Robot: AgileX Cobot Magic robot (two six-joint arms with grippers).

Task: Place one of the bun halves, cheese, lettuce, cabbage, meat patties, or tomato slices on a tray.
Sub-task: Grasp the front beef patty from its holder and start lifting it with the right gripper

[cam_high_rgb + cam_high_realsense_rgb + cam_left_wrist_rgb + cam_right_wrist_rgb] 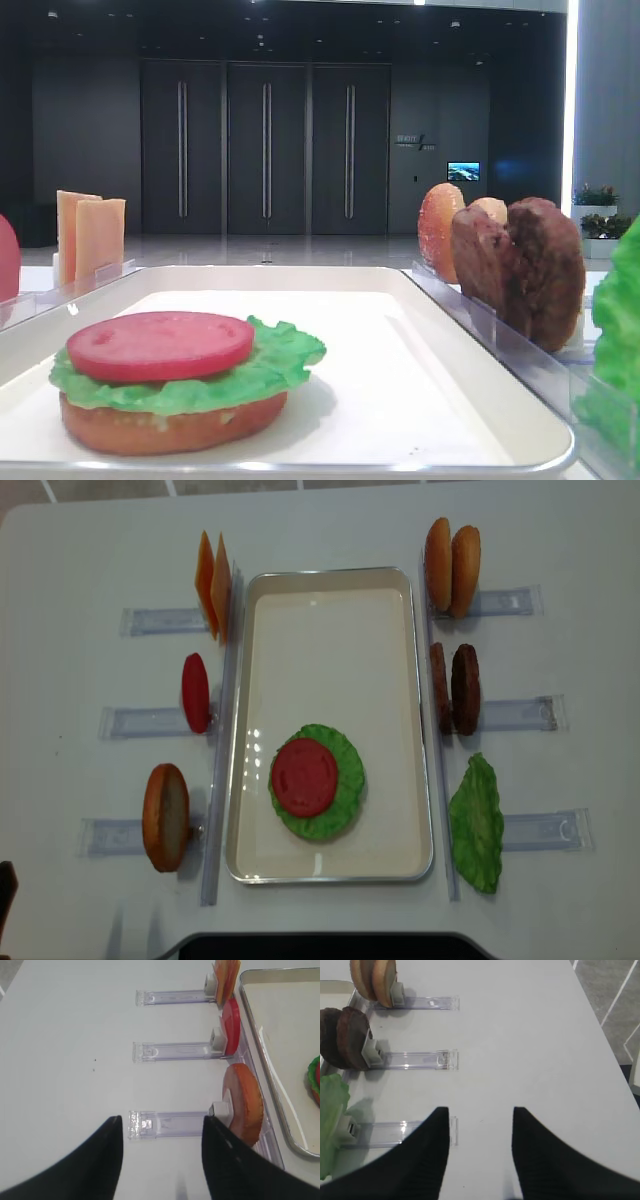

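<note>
Right gripper [480, 1160] is spread and empty; aim well off the meat patties [345, 1037], upper left, pinching none.

White rectangular tray [330, 600] with raised rim, centre of the overhead frame. On its lower half a stack: bun half [170, 425] lying flat at the bottom, ruffled green lettuce [345, 780] over it, round red tomato slice [305, 777] on top. Left of the tray, standing on edge: two pale-orange cheese slices [213, 585] upper left, one red tomato slice [195, 692] mid left, one bun half [165, 817] lower left. Right of the tray: two bun halves [451, 566] upright upper right, two dark-brown meat patties [454, 689] upright mid right, a green lettuce leaf [477, 823] lower right.
</note>
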